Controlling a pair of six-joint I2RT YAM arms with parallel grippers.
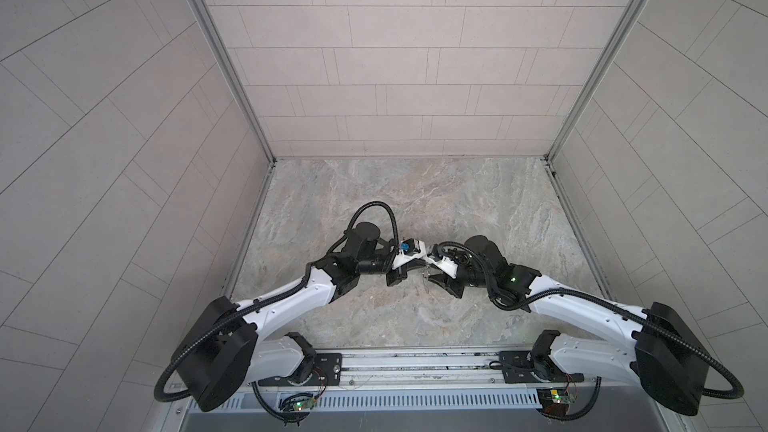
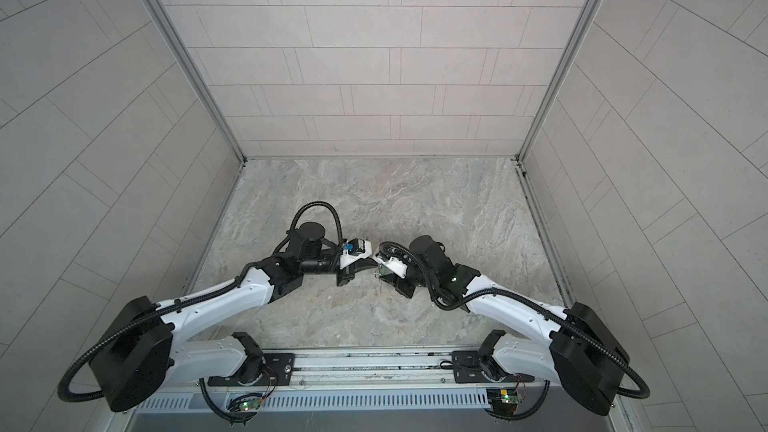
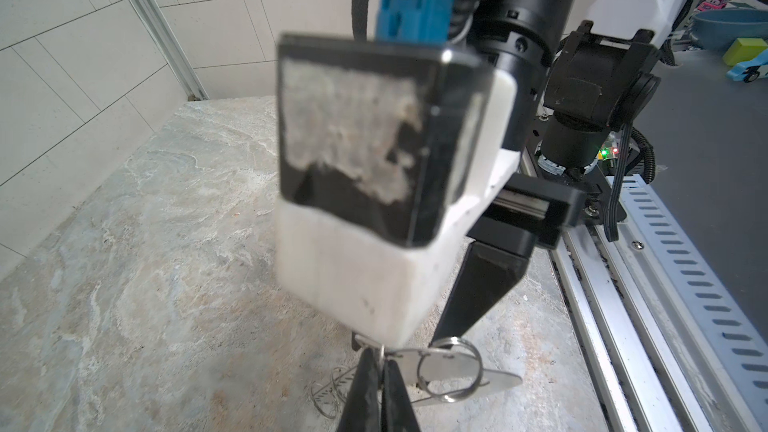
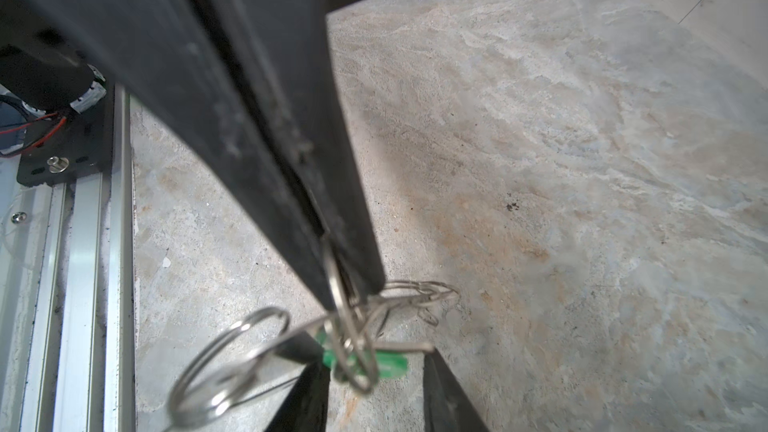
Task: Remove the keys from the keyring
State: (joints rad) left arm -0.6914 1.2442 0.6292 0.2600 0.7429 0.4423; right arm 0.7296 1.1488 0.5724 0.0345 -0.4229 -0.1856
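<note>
Room: three pale grey tiled walls; the left wall, back wall and right wall meet at aluminium corner posts.
Surface: a grey stone-patterned tabletop, veined white with rust-brown patches; the right wrist view shows a small dark speck on it.
Near edge: an aluminium rail carries both arm bases, with a slotted grille in front of it.
Left arm: reaches in from the left to the middle of the tabletop.
Left gripper: its jaws are pinched together on a silver ring of the keyring.
Keyring: at the table's centre between the two grippers, a flat grey plate with a split ring and thin wire loops on it; the loops cast a separate shadow on the stone.
Keys: one green head shows, hanging in the ring just below the left gripper's tips.
Right gripper: its fingers stand apart on either side of the green head; I cannot tell whether they touch it.
Right arm: comes in from the right.
Beyond the rail: the left wrist view shows a grey floor with a blue basin and a yellow-green block.
</note>
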